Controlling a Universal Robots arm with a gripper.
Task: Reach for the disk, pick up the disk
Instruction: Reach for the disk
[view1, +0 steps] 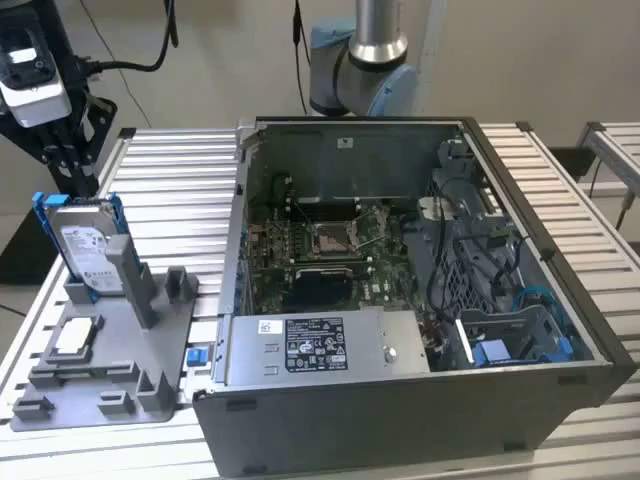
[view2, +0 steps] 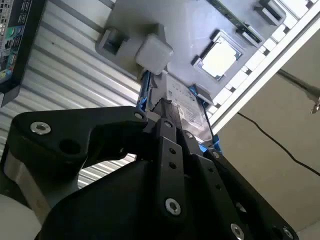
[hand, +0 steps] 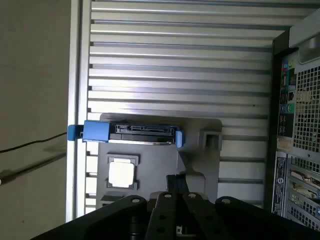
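Note:
The disk (view1: 88, 245) stands upright on its edge in a slot of a grey holder (view1: 110, 350) at the exterior view's left. It is silver-grey with a white label and a bright blue frame. My gripper (view1: 74, 183) hangs just above and behind the disk's top edge, apart from it, with its black fingers shut on nothing. In the first wrist view the disk (hand: 137, 133) shows edge-on beyond the gripper (hand: 177, 182). In the second wrist view the gripper (view2: 163, 112) sits close over the disk (view2: 186, 106).
A small square silver chip (view1: 76, 338) lies in the holder beside the disk. An open computer case (view1: 400, 300) takes up the middle and right of the slatted aluminium table (view1: 180, 180). The table's edge (hand: 75, 100) runs close to the holder.

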